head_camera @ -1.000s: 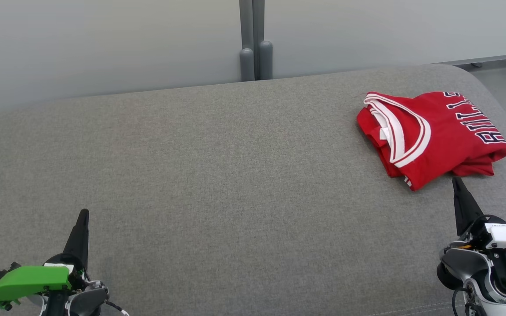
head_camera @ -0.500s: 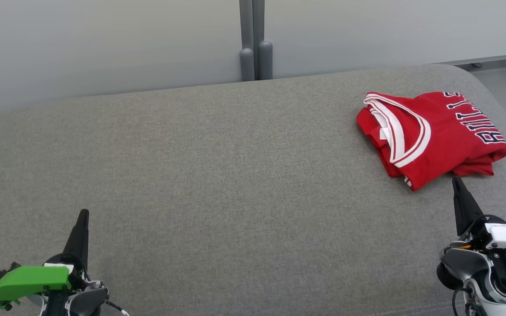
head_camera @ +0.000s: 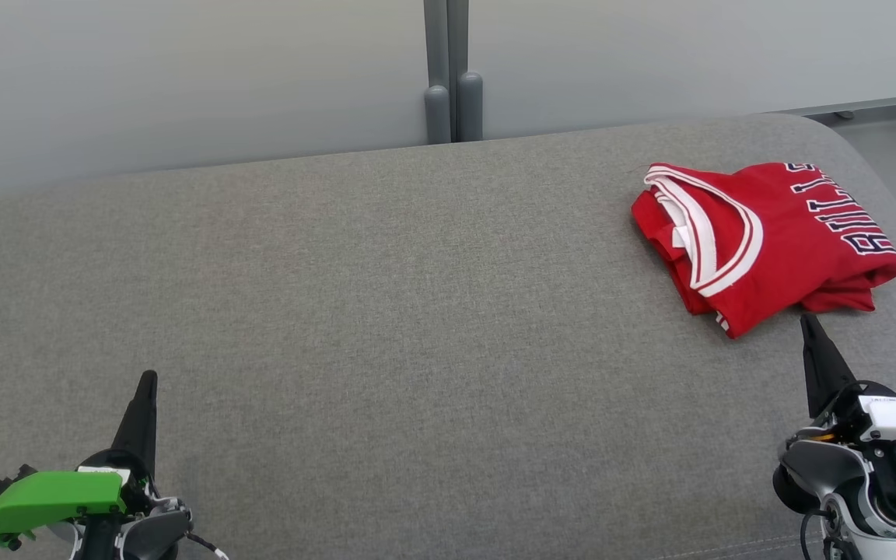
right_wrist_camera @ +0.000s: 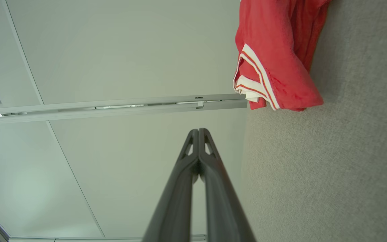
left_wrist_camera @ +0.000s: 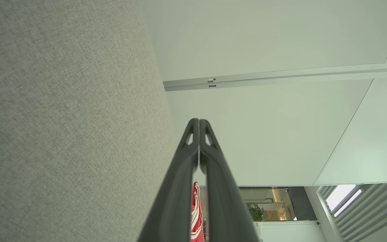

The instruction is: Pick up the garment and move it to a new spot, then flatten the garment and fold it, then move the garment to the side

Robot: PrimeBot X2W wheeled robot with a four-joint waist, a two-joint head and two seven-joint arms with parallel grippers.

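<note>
The task looks as good as finished: the garment [head_camera: 767,241], a red jersey with white trim and dark lettering, lies folded into a compact bundle at the far right end of the grey fabric-covered tabletop [head_camera: 417,311], close to its rounded corner. This fits a piece that has been flattened, folded and set to the side. The fold is fairly neat, with the collar band on top, though the near edge bulges a little and one corner sticks out towards the robot. As far as the pictures show, nothing is left to do, save perhaps tidying that edge if a crisper fold is wanted. The left claw [head_camera: 148,379] hangs over the near left part of the tabletop, well apart from the garment, its two dark fingers pressed together with nothing between them. The right claw [head_camera: 806,319] is likewise closed tight and empty; its tip points towards the garment's near edge and sits close to it, but the right wrist view shows cloth and fingers apart. Against the earlier frames nothing differs: garment, both claws and the camera's view all sit just where they were, so the robot appears to be at rest.
</note>
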